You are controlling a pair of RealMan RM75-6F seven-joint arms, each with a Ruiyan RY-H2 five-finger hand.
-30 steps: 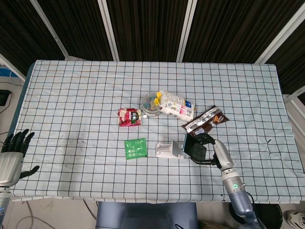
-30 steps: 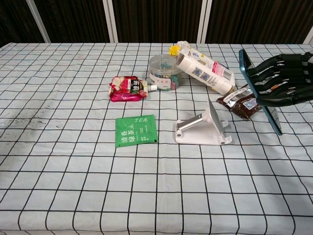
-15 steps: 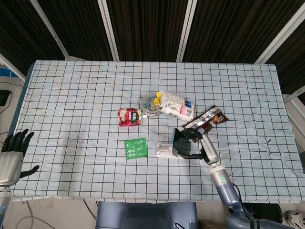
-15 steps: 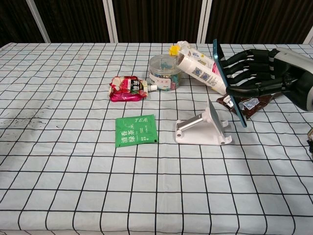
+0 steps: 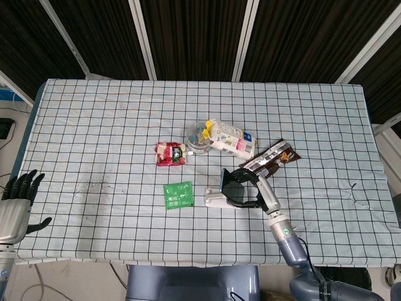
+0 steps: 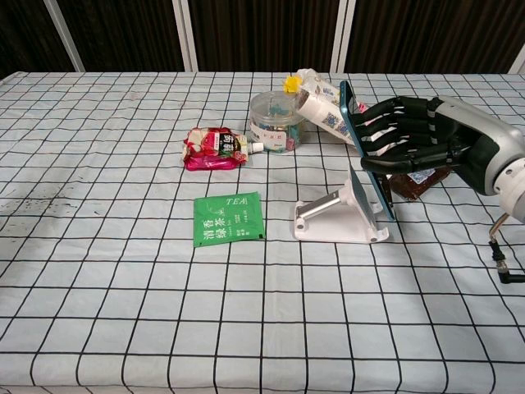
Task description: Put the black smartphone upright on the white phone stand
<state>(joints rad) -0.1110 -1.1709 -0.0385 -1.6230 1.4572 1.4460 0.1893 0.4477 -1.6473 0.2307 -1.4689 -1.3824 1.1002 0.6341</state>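
The black smartphone [image 6: 364, 148] with its teal edge stands tilted in my right hand [image 6: 414, 141], just short of the backrest of the white phone stand [image 6: 338, 215]. In the head view the smartphone [image 5: 230, 187] sits over the right end of the phone stand [image 5: 214, 198], with my right hand [image 5: 254, 188] gripping it from the right. My left hand [image 5: 15, 199] hangs open off the table's left front corner, holding nothing.
A green tea sachet [image 6: 228, 218] lies left of the stand. Behind it are a pink snack packet [image 6: 213, 148], a clear tub of clips [image 6: 275, 121], a white tube [image 6: 335, 110] and a brown wrapper [image 5: 270, 158].
My right hand has carried the smartphone leftward from beside the brown wrapper until it is just short of the stand's backrest. The left hand has stayed put.
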